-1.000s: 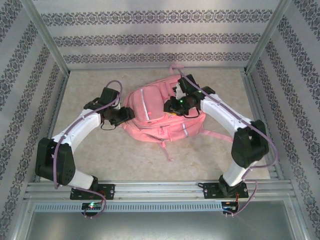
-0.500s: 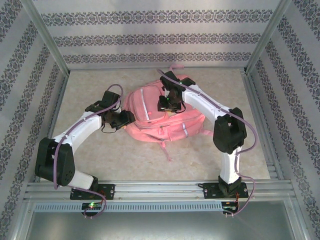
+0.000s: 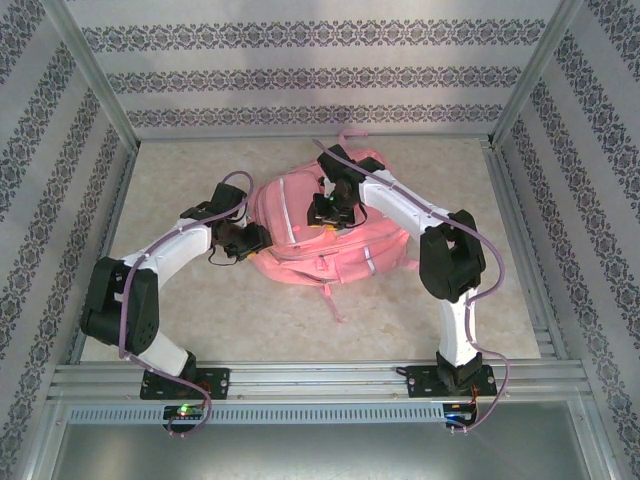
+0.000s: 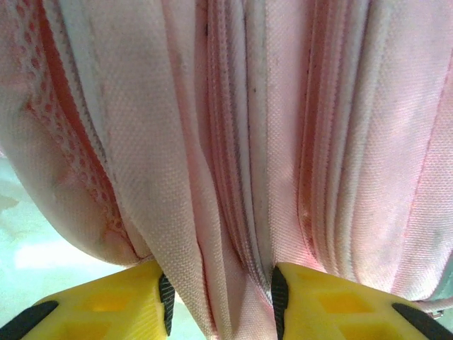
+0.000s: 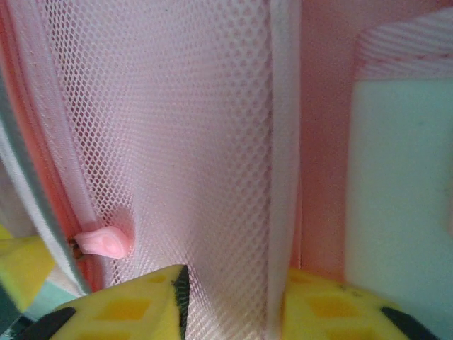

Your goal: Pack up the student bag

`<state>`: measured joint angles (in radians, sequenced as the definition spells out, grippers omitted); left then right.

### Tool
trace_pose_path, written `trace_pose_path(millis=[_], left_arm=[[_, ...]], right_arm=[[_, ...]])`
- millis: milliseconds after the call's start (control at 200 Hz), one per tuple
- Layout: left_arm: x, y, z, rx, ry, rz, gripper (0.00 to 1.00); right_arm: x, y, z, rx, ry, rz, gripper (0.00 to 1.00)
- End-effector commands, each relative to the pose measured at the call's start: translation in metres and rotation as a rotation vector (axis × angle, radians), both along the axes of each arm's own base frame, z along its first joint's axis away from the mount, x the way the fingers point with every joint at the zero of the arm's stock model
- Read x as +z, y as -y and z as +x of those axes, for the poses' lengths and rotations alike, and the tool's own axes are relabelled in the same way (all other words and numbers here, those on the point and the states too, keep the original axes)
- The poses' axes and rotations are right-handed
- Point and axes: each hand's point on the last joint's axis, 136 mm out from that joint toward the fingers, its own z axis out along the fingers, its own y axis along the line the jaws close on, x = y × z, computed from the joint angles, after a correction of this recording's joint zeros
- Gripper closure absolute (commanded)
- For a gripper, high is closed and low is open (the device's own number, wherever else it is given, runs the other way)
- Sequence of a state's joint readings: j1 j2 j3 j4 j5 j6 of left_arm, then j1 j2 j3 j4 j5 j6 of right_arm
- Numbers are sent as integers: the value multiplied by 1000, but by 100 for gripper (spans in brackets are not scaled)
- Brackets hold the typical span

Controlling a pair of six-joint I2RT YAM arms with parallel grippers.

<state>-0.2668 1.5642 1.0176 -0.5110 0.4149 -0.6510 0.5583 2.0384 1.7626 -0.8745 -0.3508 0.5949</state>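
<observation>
With the bag (image 3: 335,245) mid-frame, the right gripper (image 3: 326,208) has swung left onto its top, jaws narrowly apart and apparently pinching mesh (image 5: 177,142), while the left gripper (image 4: 219,294) has tightened on a side fold (image 4: 202,212), readying the bag for opening.

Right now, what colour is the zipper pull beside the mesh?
The zipper pull is pink, clearest in the right wrist view.
</observation>
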Motion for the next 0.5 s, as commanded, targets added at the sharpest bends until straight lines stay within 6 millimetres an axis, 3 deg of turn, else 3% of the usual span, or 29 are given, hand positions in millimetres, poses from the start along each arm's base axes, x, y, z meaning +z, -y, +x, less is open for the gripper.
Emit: trace_pose_path(millis=[0,100,300,495], left_arm=[[-9,5,9,-39,16,10,59],[-4,3,12,-51,33,27,59],[34,-2,14,-64,107,50,58],[65,6,-12,-114,167,22,55]], right_arm=[[5,-33,-4,27,-53,145,76],[2,-30,-6,27,-68,131,100],[26,-31,13,-124,-34,222,100],[60,-32,39,-306,13,299,100]])
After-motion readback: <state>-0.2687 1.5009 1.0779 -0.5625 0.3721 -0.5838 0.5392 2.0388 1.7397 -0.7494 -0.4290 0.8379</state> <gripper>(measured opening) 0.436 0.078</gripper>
